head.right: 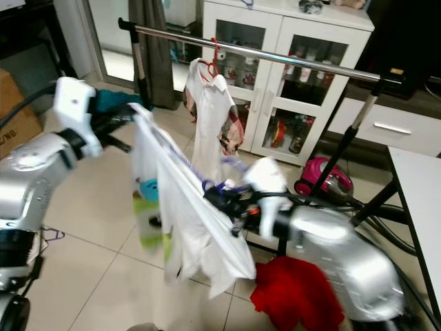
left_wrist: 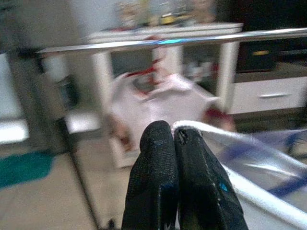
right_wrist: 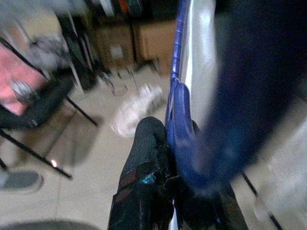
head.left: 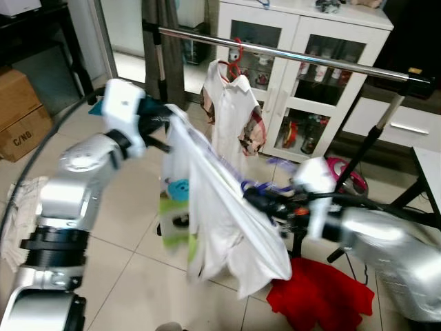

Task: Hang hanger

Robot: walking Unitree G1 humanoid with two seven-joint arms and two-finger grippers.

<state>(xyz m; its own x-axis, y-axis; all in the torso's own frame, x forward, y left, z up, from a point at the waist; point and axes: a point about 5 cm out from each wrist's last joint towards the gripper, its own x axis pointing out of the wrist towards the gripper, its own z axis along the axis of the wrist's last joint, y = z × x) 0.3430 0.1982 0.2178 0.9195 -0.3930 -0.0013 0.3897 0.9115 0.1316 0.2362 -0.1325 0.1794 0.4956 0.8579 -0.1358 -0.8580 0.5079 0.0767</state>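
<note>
A white garment (head.left: 220,214) on a blue hanger (right_wrist: 178,110) stretches between my two grippers, below the silver clothes rail (head.left: 289,54). My left gripper (head.left: 164,114) is shut on the garment's upper edge (left_wrist: 201,132), left of the rail's middle. My right gripper (head.left: 251,196) is shut on the blue hanger's hook end, lower and to the right. Another white shirt (head.left: 231,114) hangs from the rail on a red hanger (head.left: 236,56).
The rail stands on black legs (head.left: 372,145) in front of a white glass-door cabinet (head.left: 303,83). A red cloth (head.left: 320,293) lies on the tiled floor below my right arm. Cardboard boxes (head.left: 21,114) sit at left, a pink vacuum (head.left: 341,176) behind, a white table edge (head.left: 431,172) at right.
</note>
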